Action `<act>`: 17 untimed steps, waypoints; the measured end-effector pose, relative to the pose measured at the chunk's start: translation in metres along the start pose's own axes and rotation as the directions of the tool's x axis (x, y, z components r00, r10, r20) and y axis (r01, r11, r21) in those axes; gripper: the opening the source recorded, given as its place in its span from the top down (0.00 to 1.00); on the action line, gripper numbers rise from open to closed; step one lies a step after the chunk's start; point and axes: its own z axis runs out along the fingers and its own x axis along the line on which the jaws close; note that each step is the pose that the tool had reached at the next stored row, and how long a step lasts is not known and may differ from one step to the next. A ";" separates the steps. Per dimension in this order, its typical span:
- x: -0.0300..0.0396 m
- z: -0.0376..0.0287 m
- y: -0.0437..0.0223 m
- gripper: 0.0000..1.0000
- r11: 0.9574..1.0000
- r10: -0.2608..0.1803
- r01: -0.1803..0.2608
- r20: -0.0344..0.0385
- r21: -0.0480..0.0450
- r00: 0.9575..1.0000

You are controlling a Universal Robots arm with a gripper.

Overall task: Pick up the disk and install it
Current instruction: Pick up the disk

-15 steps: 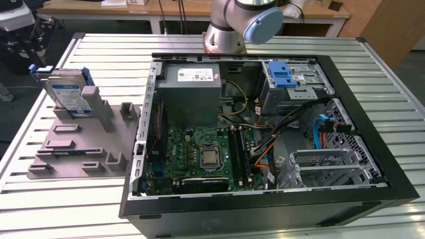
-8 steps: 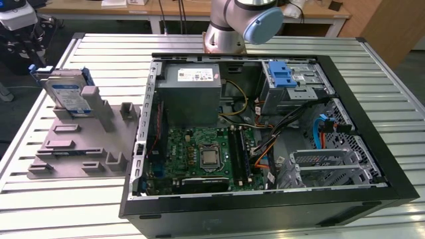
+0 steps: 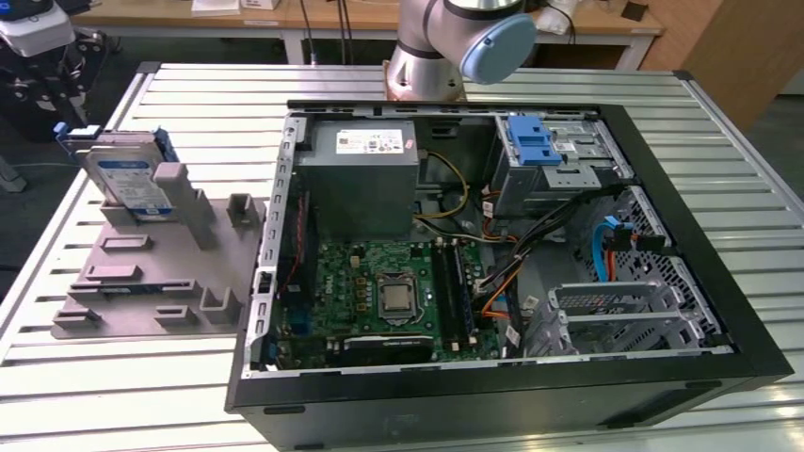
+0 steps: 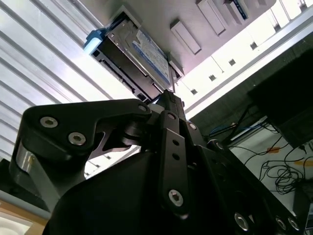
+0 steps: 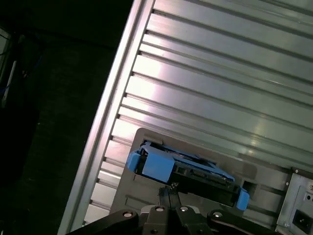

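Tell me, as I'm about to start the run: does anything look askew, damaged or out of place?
Nothing stands out. The disk stands on edge in the grey holder, at the exterior view's left of the open computer case; no damage or spill shows.

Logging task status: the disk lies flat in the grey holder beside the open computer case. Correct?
Not flat. In the exterior view the disk stands on edge in the grey holder beside the open computer case.

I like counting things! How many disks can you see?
1. The disk stands upright in the grey holder, at the exterior view's left. Others may hide inside the computer.
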 end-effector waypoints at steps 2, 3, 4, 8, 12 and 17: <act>0.0000 0.0001 0.0000 0.89 0.999 -0.033 0.033 -0.001 0.001 0.999; 0.0000 0.0001 0.0000 0.89 0.999 -0.051 0.051 -0.002 0.001 0.999; 0.0000 0.0001 0.0000 0.89 0.998 -0.070 0.070 -0.003 0.001 0.998; 0.0000 0.0001 0.0000 0.89 0.991 -0.132 0.132 -0.003 0.000 0.991; 0.0000 0.0002 0.0000 0.89 0.988 -0.152 0.152 0.008 -0.010 0.988; 0.0000 0.0010 -0.0001 0.89 0.974 -0.226 0.226 0.006 -0.009 0.974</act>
